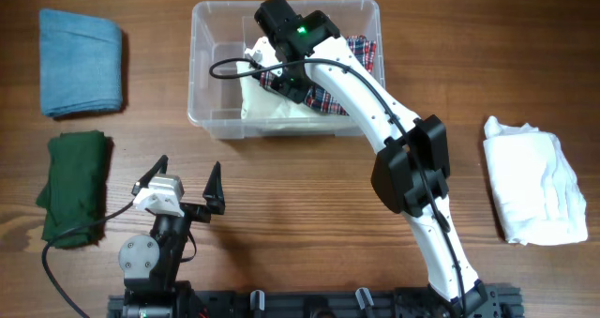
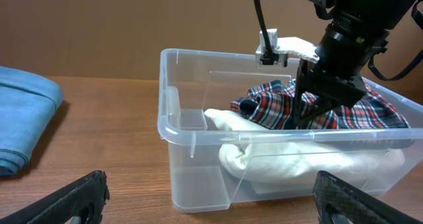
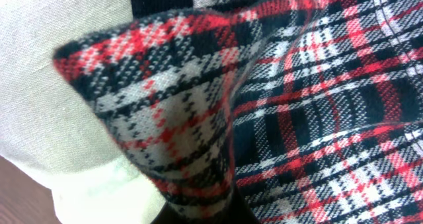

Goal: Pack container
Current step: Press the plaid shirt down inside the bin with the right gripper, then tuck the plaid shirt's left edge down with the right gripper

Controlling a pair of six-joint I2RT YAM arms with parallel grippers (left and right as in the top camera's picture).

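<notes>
The right gripper (image 2: 317, 115) reaches inside the container (image 1: 217, 83), which stands on the wooden tabletop (image 1: 309, 205). Its fingers are buried in a limp plaid cloth (image 2: 370, 115) lying on a soft folded white cloth (image 2: 297, 161), and they pinch it. I judge the plaid should be laid flat below the thick rim, off the clear rigid walls, while the left gripper (image 1: 190, 163) rests in front of the container, fingers spread.

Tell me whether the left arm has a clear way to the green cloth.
Probably yes. The left hand is open and empty, the green cloth lies just beside it with nothing between, and the right arm is over the container.
</notes>
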